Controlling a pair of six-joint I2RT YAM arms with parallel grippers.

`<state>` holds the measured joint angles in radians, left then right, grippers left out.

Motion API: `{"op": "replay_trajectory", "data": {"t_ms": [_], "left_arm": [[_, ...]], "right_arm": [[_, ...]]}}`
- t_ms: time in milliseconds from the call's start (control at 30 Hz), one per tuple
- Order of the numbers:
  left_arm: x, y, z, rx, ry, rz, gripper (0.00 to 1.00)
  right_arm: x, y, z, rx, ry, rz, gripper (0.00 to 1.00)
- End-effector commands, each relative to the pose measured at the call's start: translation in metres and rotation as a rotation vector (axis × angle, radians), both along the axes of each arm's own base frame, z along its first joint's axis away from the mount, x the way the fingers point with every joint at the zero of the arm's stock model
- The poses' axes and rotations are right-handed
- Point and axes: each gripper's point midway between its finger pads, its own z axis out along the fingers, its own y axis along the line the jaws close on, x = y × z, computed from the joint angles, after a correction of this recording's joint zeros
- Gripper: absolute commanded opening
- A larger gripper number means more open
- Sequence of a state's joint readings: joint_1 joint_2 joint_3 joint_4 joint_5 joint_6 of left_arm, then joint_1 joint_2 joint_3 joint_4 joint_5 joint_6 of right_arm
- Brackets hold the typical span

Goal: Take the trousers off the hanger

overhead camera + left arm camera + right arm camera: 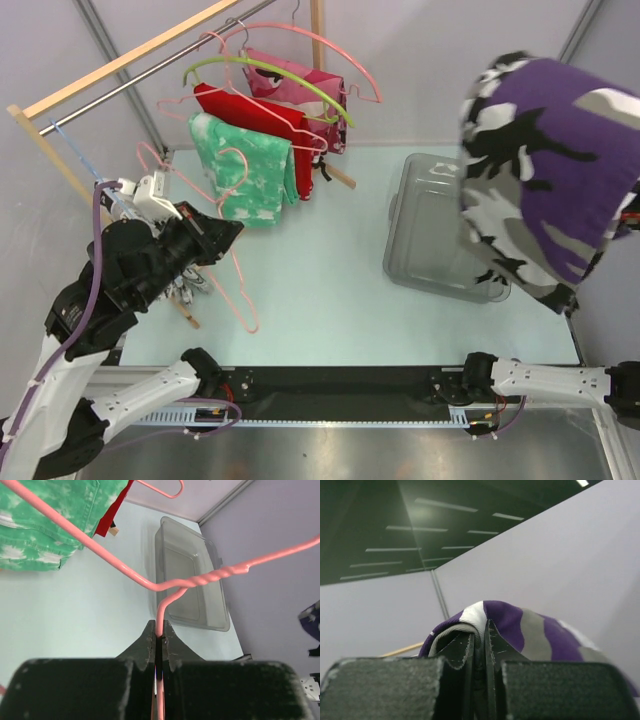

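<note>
**Q:** How do your two grippers stand?

**A:** Left: my left gripper (159,631) is closed on the hanger (125,570). Its jaws pinch the pink wire just below the twisted neck. Right: my right gripper (480,630) is clamped on a fold of the trousers (545,170), which rises over its fingertips in the wrist view.

**Q:** Where are the trousers relative to the hanger?

**A:** Well apart, and off it. In the top view the trousers hang bunched at the right side, raised high and overlapping the right end of the clear bin (430,230). Whether cloth and bin touch cannot be told from that view. The hanger is at the left, held over the pale surface (320,290).

**Q:** What else appears in the scene?

**A:** Behind the hanger, a rack (130,57) carries further clothing. A green-and-white garment (245,170) hangs nearest my left gripper, with a red garment (240,110) just behind it. The bin rests on the surface at the right.
</note>
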<state>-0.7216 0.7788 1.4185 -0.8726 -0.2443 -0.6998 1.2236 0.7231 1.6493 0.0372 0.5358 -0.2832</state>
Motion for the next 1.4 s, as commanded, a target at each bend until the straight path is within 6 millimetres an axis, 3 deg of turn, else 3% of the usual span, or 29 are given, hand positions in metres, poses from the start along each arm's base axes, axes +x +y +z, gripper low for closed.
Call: {"op": "replay_trajectory", "data": {"t_ms": [0, 167, 200, 300, 500, 633, 733, 767, 867, 900, 967, 1000, 1067, 1100, 1200, 1300, 1367], "left_arm": [[-0.003, -0.004, 0.01, -0.011, -0.056, -0.04, 0.0], [-0.011, -0.021, 0.023, -0.058, -0.1, -0.145, 0.0], [-0.013, -0.024, 0.026, -0.068, -0.112, -0.168, 0.01], [-0.019, -0.037, 0.035, -0.108, -0.145, -0.24, 0.01], [-0.026, -0.05, 0.049, -0.149, -0.183, -0.32, 0.0], [-0.024, -0.052, 0.047, -0.148, -0.176, -0.322, 0.0], [-0.023, -0.057, 0.047, -0.155, -0.175, -0.337, 0.0], [-0.022, -0.058, 0.046, -0.153, -0.171, -0.34, 0.0], [-0.021, -0.064, 0.046, -0.153, -0.169, -0.359, 0.0], [-0.02, -0.064, 0.047, -0.152, -0.171, -0.362, 0.01], [-0.02, -0.066, 0.048, -0.151, -0.174, -0.37, 0.0], [-0.019, -0.067, 0.047, -0.148, -0.173, -0.37, 0.0], [-0.019, -0.068, 0.048, -0.147, -0.177, -0.375, 0.0], [-0.019, -0.069, 0.047, -0.145, -0.177, -0.378, 0.0], [-0.018, -0.071, 0.045, -0.138, -0.175, -0.385, 0.0], [-0.019, -0.071, 0.044, -0.134, -0.178, -0.392, 0.0], [-0.019, -0.071, 0.043, -0.13, -0.177, -0.392, 0.0]], "right_arm": [[0.003, -0.021, 0.017, 0.105, 0.001, -0.063, 0.0], [0.047, 0.023, -0.039, -0.111, 0.172, -0.238, 0.0], [0.057, 0.04, -0.06, -0.193, 0.195, -0.279, 0.0], [0.076, 0.066, -0.098, -0.291, 0.248, -0.357, 0.0], [0.108, 0.091, -0.135, -0.357, 0.298, -0.415, 0.0], [0.133, 0.086, -0.145, -0.369, 0.32, -0.469, 0.0], [0.163, 0.077, -0.156, -0.388, 0.351, -0.52, 0.0], [0.174, 0.061, -0.154, -0.361, 0.362, -0.557, 0.0], [0.193, 0.048, -0.151, -0.325, 0.376, -0.539, 0.0], [0.2, 0.025, -0.149, -0.312, 0.388, -0.594, 0.0], [0.212, 0.016, -0.145, -0.317, 0.39, -0.599, 0.0], [0.214, -0.006, -0.136, -0.302, 0.385, -0.659, 0.0], [0.225, -0.02, -0.137, -0.327, 0.396, -0.712, 0.0], [0.227, -0.037, -0.136, -0.336, 0.399, -0.765, 0.0], [0.235, -0.06, -0.147, -0.361, 0.412, -0.82, 0.0], [0.244, -0.064, -0.161, -0.404, 0.422, -0.831, 0.0], [0.255, -0.067, -0.186, -0.46, 0.465, -0.855, 0.0]]}}
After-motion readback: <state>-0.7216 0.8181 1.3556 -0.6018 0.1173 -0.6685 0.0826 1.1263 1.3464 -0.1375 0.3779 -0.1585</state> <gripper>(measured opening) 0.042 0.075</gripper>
